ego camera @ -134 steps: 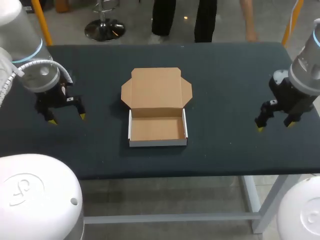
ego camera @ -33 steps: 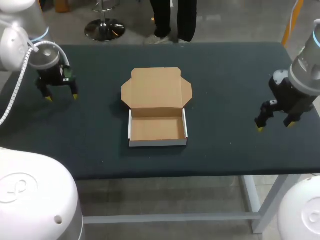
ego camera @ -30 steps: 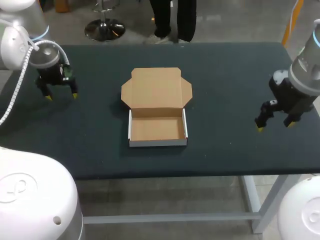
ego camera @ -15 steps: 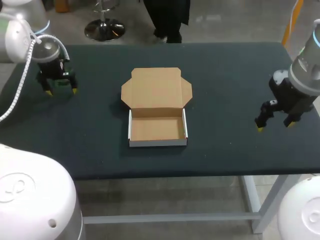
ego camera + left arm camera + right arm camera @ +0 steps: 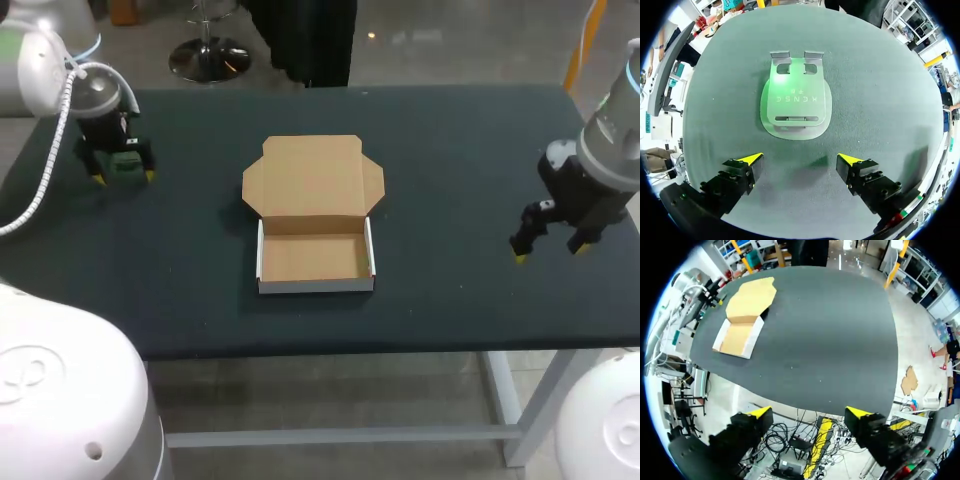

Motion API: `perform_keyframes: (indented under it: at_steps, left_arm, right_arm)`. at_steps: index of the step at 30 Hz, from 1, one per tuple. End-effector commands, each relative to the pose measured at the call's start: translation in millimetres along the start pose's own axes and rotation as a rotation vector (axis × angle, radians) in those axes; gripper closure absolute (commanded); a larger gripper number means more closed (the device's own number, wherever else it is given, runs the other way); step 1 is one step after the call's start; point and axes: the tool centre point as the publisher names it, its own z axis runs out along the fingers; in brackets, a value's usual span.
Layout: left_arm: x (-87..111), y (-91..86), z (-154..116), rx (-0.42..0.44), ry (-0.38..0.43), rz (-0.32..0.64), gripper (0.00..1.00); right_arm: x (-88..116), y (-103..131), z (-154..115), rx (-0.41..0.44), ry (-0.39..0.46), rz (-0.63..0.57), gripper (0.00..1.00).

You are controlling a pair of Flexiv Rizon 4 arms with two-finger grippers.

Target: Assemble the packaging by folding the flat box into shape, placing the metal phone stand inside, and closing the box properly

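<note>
The box (image 5: 315, 215) sits near the front middle of the table (image 5: 450, 150), which has a dark, finely grained, matte top. It is thin cardboard, plain brown inside and white outside. Its shallow square tray (image 5: 315, 258) has low walls folded upright. The lid (image 5: 313, 175) lies open and flat on the table behind the tray, with a small rounded flap at each side and a straight tuck flap along its far edge.

At about the same depth, well off to the right, the right hand (image 5: 548, 253) hangs near the table's right edge. Its two black fingers with yellow tips are spread wide and hold nothing.

Farther back, at the far left of the table, the left hand (image 5: 123, 179) points down over the phone stand (image 5: 126, 165), well apart from the box. The left wrist view shows the stand (image 5: 796, 97) lying on the table just ahead of the hand (image 5: 800, 160). It is smooth, pale sheet metal with a rounded base, a narrow slot across the plate and two small bent hooks at its far end. The fingers stand wide apart, and neither tip touches the stand.
</note>
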Motion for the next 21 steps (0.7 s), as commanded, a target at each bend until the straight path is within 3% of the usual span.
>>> perform_keyframes:
  at_steps: [1, 21]
  left_arm:
    - [-1.1, -9.5, 3.2, -0.018, -0.003, 0.001, 0.0]
    - [0.9, -32.8, 6.6, -0.015, -0.01, 0.012, 0.01]
  right_arm:
    - [0.3, 0.0, -2.7, 0.005, -0.001, 0.0, 0.0]
    - [0.3, 0.0, -2.7, 0.005, -0.001, 0.0, 0.0]
